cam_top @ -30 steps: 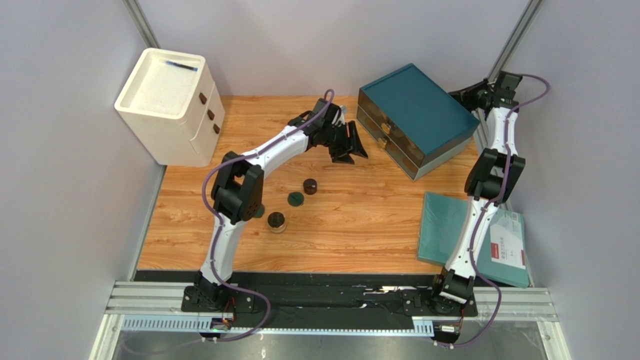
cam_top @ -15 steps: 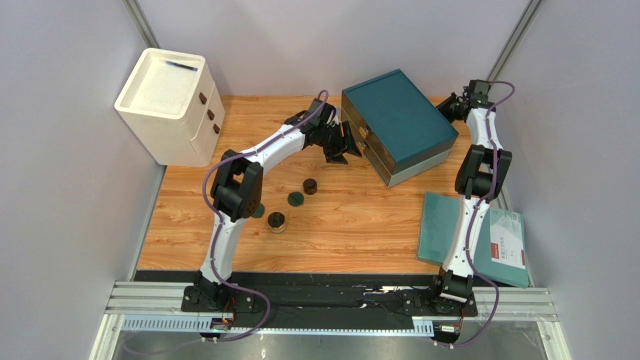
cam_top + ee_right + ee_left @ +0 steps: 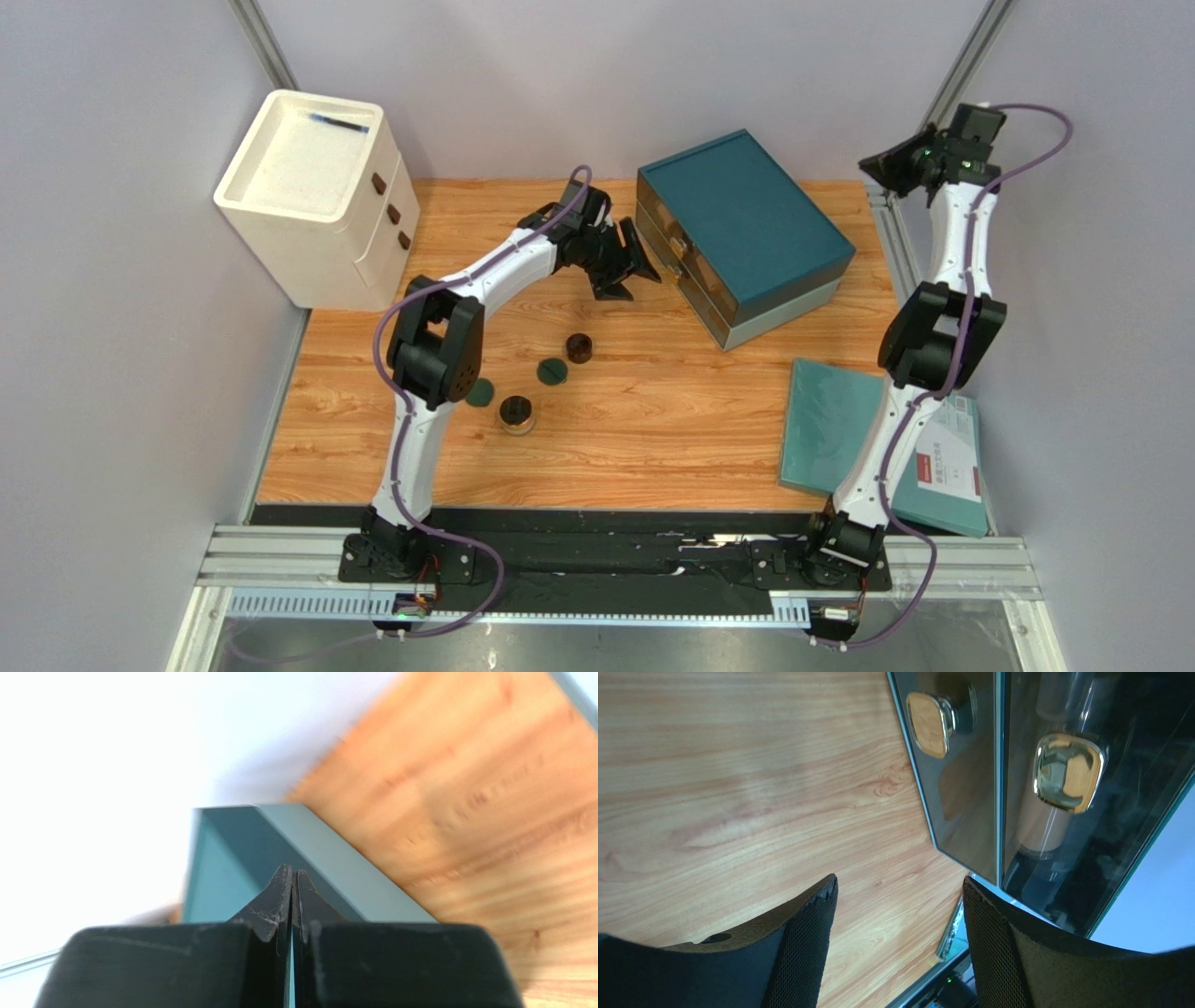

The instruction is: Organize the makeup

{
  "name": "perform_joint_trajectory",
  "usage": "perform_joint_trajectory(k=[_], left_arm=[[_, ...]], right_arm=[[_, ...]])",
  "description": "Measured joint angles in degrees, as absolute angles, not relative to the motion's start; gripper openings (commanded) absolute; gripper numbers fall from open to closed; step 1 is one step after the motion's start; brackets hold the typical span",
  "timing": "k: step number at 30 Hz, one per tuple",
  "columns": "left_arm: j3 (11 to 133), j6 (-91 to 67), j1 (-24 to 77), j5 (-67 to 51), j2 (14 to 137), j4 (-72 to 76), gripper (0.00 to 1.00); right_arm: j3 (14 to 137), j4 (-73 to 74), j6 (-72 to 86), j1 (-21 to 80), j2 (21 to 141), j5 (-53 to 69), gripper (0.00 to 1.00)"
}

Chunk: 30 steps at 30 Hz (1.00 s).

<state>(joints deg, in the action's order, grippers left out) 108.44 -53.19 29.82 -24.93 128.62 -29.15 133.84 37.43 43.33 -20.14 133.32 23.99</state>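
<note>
You are aiming the spread left gripper (image 3: pixel 899 882) at the teal drawer box (image 3: pixel 744 224), probably for opening; right gripper (image 3: pixel 292 873) pressed together.

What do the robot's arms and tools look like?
The left arm and right arm have white links, black joints and a purple cable along each. The left tool and right tool are black; the left tool's inner pads have a fine mesh texture.
</note>
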Motion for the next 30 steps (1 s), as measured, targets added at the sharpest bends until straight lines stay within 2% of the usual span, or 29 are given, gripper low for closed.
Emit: perform_joint_trajectory(k=[5,10,16,30], left_arm=[[108.44,-56.8,28.88,-25.98,130.17,-26.37,0.7],[108.47,-60.71,28.91,-27.68,134.19,-23.38,0.7],[108.49,-64.36,29.02,-27.99,137.23,-21.65,0.68],[110.45,-69.38,29.15,-29.12,138.04,-13.39,0.64]], right_arm=[[133.47,35.55,43.7,-19.99,127.09,25.58,0.0],[124.31,34.96,42.68,-16.67,122.76,28.88,0.0],[112.99,37.34,40.84,-13.15,122.43,30.28,0.0],[104.38,32.69,39.27,-13.47,118.08,32.99,0.0]])
